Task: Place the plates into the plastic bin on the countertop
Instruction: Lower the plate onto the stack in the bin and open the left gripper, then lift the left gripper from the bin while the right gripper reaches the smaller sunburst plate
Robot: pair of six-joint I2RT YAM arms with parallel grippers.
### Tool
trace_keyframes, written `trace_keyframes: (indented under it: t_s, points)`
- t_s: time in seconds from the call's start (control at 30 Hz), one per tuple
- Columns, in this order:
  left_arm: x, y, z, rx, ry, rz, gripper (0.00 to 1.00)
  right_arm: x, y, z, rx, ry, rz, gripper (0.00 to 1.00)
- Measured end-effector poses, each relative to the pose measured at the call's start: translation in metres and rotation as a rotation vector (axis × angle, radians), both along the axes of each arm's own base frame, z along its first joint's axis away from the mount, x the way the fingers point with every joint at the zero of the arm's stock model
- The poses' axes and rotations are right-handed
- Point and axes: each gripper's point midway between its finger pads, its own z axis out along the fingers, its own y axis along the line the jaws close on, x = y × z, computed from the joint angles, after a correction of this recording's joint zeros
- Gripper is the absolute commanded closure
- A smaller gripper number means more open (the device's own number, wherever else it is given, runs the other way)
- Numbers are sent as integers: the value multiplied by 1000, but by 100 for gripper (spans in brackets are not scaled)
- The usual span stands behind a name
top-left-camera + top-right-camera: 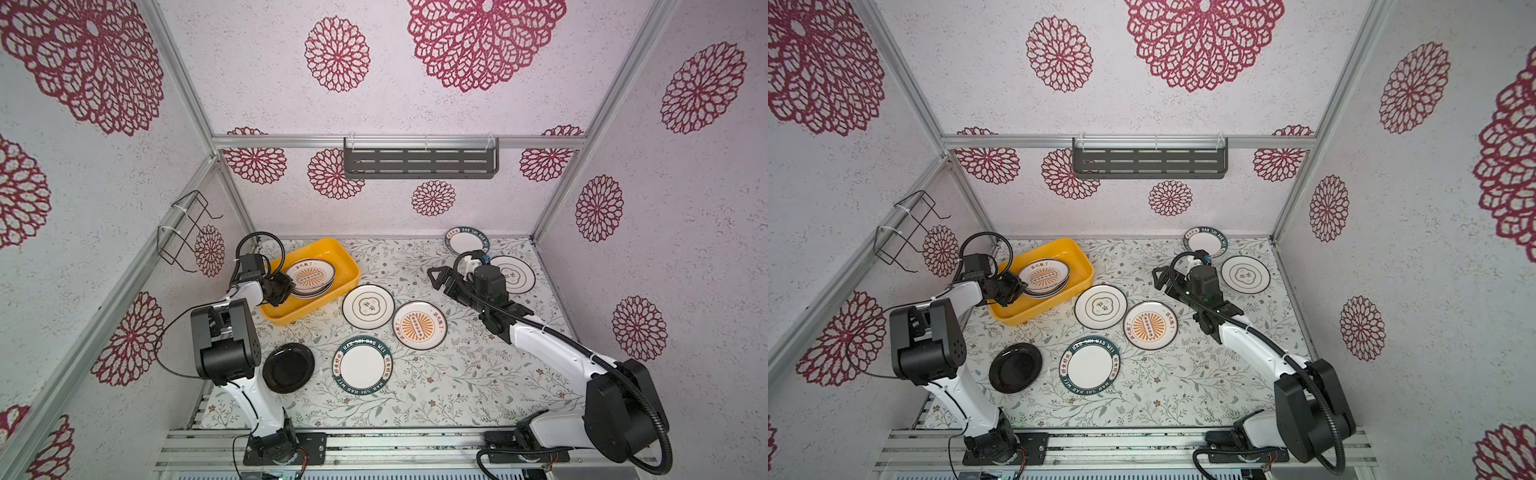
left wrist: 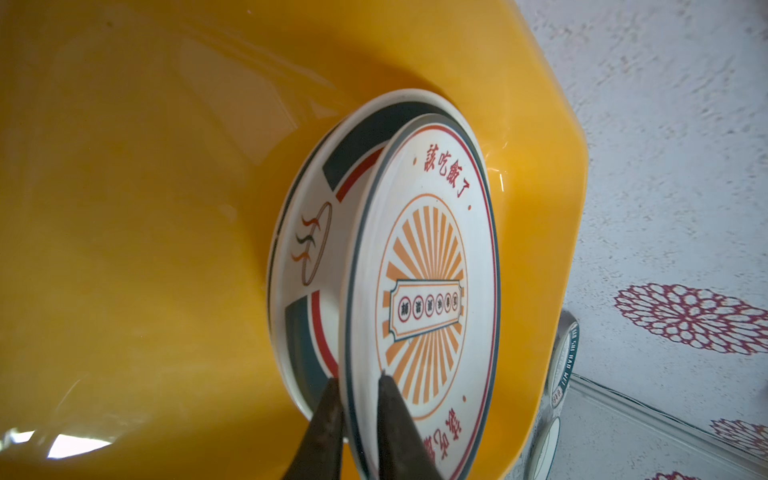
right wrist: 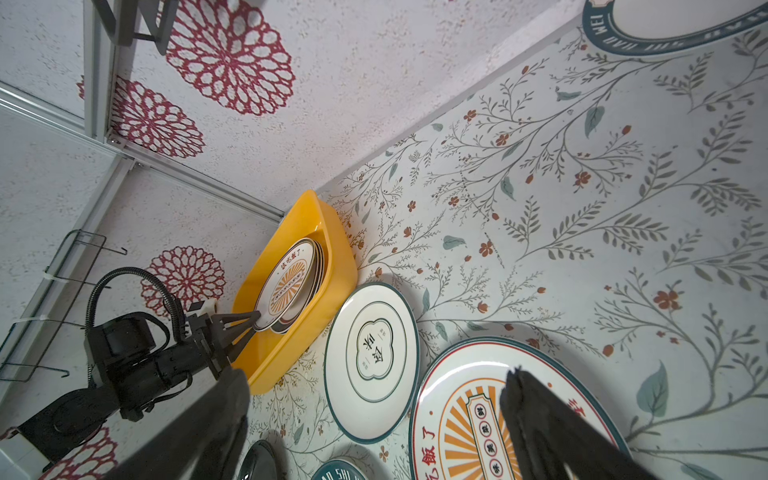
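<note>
Against the back-left corner of the worktop (image 1: 457, 386) sits the plastic bin (image 1: 332, 249), angled to the walls, with a stack of plates inside it. The top sunburst plate (image 1: 309, 274) lies tilted, its edge nearest the left arm lifted off the banded plate (image 2: 307, 249) below. The left hand (image 2: 359, 380) is narrow, one finger on either side of that raised rim. Whether the fingers press on it cannot be told. Bare yellow floor shows beside the stack in the left wrist view.

Just beside the bin's near-right wall lies a flower-outline plate (image 1: 368, 306), its rim meeting or almost meeting a second sunburst plate (image 1: 419, 325). A teal-lettered plate (image 1: 362, 365) lies near both, toward the front. The black plate (image 1: 287, 368) sits at front left, just to the right of the left arm's elbow. Two more plates (image 1: 463, 240) (image 1: 515, 274) lie at the back right, close to the wall edges.

The right hand (image 1: 438, 282) hangs wide and holds nothing, between the bin and those back plates. Broad bare worktop lies at front right, and a clear strip runs along the back wall.
</note>
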Motion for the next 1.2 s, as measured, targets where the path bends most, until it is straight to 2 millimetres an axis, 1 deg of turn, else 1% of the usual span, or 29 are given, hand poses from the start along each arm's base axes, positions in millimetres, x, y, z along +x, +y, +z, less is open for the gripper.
trace_keyframes:
  t_s: [0.13,0.27,0.47,0.6,0.67,0.8,0.9,0.97,1.07,1.2]
  points:
    - [0,0,-4,-2,9,0,68,0,-1,0,-1,0,-3,1]
    - [0,1,-3,2,6,0,60,-1,-2,4,2,-8,-5,1]
    - [2,2,-1,1,-1,2,53,-2,-4,4,-1,-9,-14,1]
    - [4,2,1,1,-8,2,42,-2,-5,4,-4,-9,-20,1]
    - [5,3,2,3,-14,2,34,-2,-5,5,-5,-8,-21,1]
    - [7,4,4,4,-29,3,24,-4,-7,4,-9,-5,-27,1]
    - [7,5,6,14,-35,-1,19,-8,-11,-1,-18,4,-37,1]
    - [7,6,11,23,-43,-3,18,-9,-13,-6,-26,15,-43,1]
    - [5,7,31,55,-89,-7,13,-12,-16,-17,-40,38,-47,1]
    - [-9,5,75,106,-195,-8,7,-16,-19,-31,-53,67,-54,1]
